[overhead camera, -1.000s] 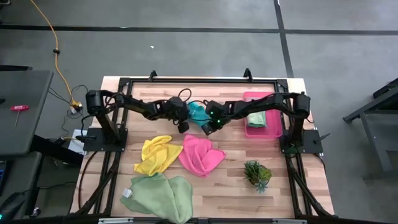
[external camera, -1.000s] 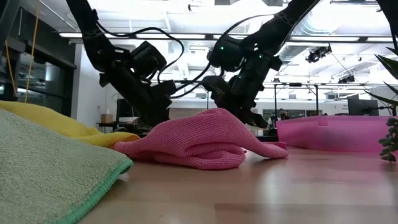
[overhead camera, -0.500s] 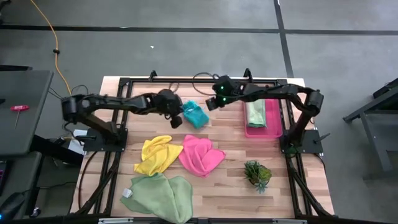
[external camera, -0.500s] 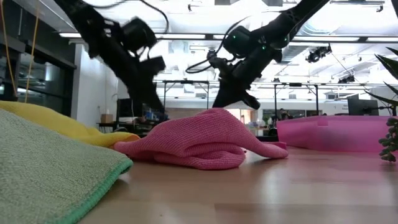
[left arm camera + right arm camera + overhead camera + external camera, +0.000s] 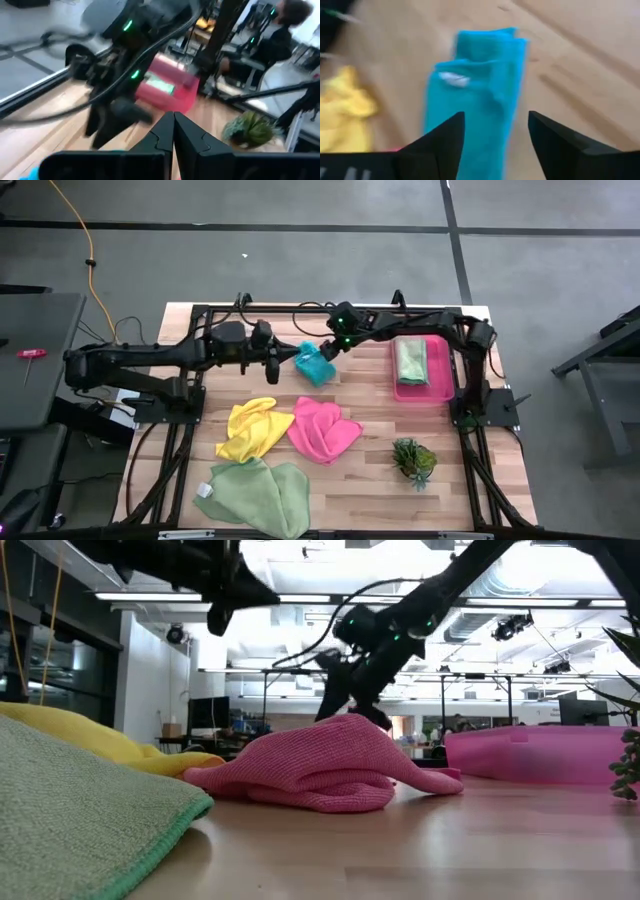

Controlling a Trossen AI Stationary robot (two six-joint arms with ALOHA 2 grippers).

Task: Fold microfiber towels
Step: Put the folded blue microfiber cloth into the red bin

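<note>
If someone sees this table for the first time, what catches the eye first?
The bright cloths on the wooden table: a pink towel in the middle, a yellow towel beside it. At the back, the teal towel lies folded between the shut left end effector and the open right end effector.
</note>
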